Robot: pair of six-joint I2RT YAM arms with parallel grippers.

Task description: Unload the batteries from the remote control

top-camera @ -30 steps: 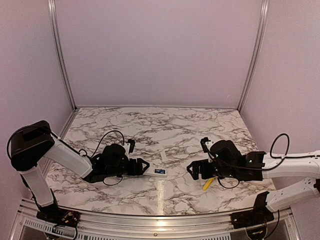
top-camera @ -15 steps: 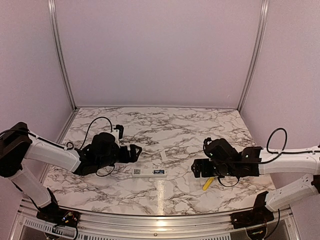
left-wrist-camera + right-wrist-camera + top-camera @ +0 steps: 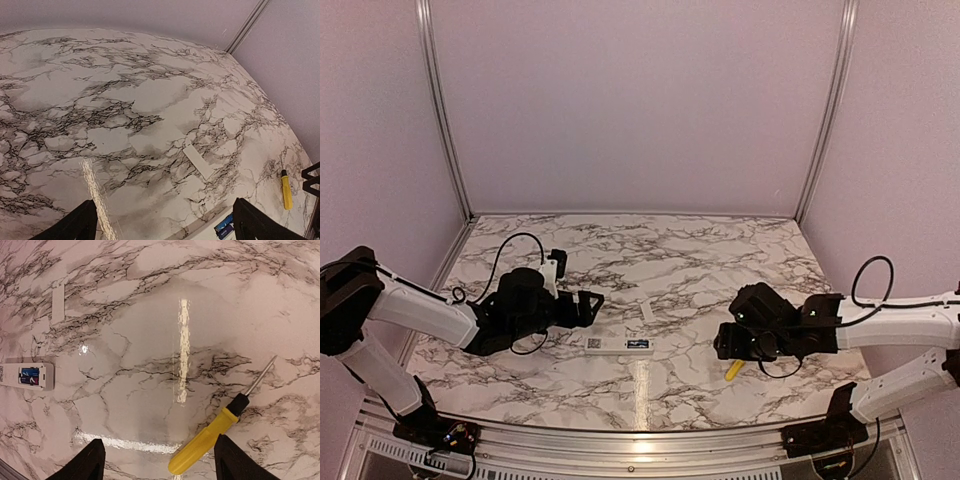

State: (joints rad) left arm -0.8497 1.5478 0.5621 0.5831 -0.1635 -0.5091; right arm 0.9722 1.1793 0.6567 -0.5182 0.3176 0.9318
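The remote control (image 3: 616, 344) is a slim white bar lying flat on the marble table, with its battery bay open at the right end. Blue batteries (image 3: 640, 344) sit in that bay. They also show in the left wrist view (image 3: 225, 228) and the right wrist view (image 3: 30, 376). My left gripper (image 3: 592, 306) is open and empty, up and to the left of the remote and apart from it. My right gripper (image 3: 724, 341) is open and empty, to the right of the remote and above the yellow-handled screwdriver (image 3: 215, 431).
The small flat white cover piece (image 3: 647, 311) lies just behind the remote, and shows in the left wrist view (image 3: 198, 161) too. The screwdriver (image 3: 735, 368) lies at the front right. Pale walls and metal posts bound the table.
My left gripper has drawn back to the left and away from the remote, which now lies uncovered on the table. My right gripper has shifted a little to the right.
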